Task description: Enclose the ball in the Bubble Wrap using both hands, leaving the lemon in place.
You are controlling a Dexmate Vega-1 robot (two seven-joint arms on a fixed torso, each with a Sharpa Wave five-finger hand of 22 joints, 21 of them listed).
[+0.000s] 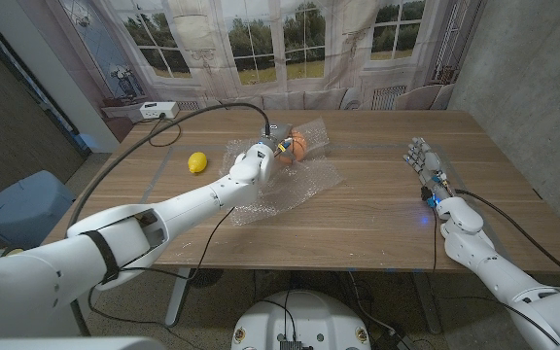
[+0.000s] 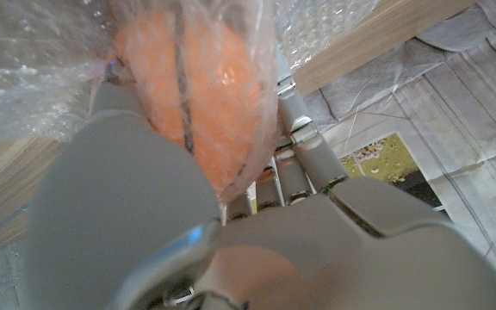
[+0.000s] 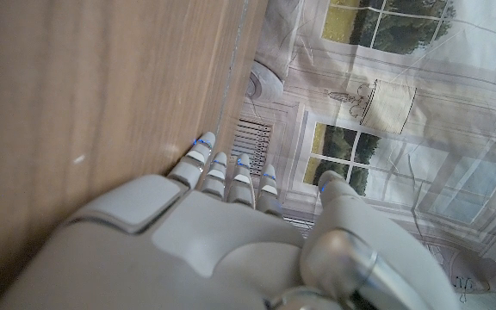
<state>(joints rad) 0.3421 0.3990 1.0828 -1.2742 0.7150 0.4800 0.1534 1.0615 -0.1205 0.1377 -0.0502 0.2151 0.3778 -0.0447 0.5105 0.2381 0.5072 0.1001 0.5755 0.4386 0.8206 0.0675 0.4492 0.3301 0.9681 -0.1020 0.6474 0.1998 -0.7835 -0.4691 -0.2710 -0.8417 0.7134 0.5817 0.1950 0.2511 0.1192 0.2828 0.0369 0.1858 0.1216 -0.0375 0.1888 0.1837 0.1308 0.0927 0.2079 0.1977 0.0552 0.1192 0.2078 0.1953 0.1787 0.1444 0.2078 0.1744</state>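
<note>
The orange ball (image 1: 299, 146) lies at the far middle of the table on a sheet of clear bubble wrap (image 1: 304, 185). A flap of the wrap is drawn up over it. My left hand (image 1: 259, 161) reaches in from the left and grips the wrap around the ball. In the left wrist view the wrapped ball (image 2: 201, 95) sits between the thumb and the fingers (image 2: 304, 159) of the left hand (image 2: 231, 224). The yellow lemon (image 1: 197, 162) lies bare on the table, left of the wrap. My right hand (image 1: 424, 160) (image 3: 231, 232) waits far to the right, fingers straight and apart, holding nothing.
A black cable (image 1: 178, 122) arches over the table's far left toward my left hand. A white box (image 1: 158, 110) sits on the table's far left corner. A blue chair (image 1: 17, 204) stands left of the wooden table (image 1: 377, 219).
</note>
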